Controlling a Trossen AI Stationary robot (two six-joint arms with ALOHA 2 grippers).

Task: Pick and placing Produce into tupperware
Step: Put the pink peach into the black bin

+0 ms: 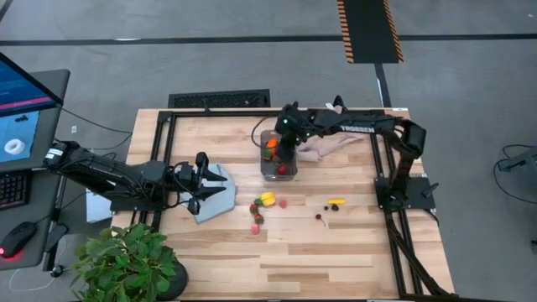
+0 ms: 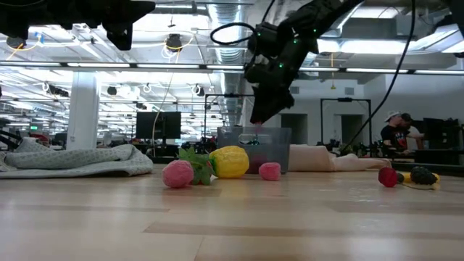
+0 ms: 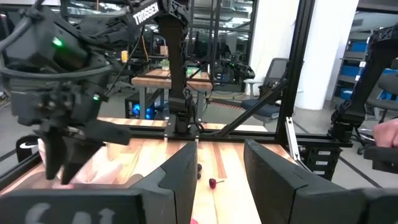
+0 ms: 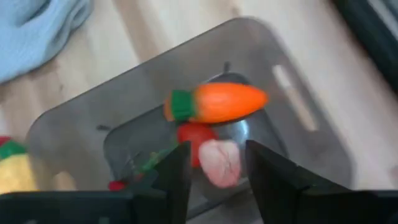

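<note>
The clear-greyish tupperware [image 1: 270,161] stands on the far middle of the table. In the right wrist view the tupperware [image 4: 81,118] holds an orange carrot [image 4: 219,102], a red strawberry [image 4: 194,134] and a pink berry [image 4: 219,163]. My right gripper [image 4: 217,171] hangs open just above the tub, touching nothing; it also shows in the low view [image 2: 262,109]. On the table near the tub lie a yellow lemon [image 1: 267,199], strawberries [image 1: 256,207], pink berries [image 1: 283,202], a small banana [image 1: 336,202] and dark berries [image 1: 320,216]. My left gripper [image 1: 201,178] waits open above the grey-blue cloth [image 1: 214,195].
A beige limp object [image 1: 329,144] lies right of the tub. A potted plant [image 1: 126,260] stands at the near left corner. Black frame rails [image 1: 386,176] run along the table's left and right sides. Bare wood lies toward the near edge. People show in the room behind [image 2: 399,130].
</note>
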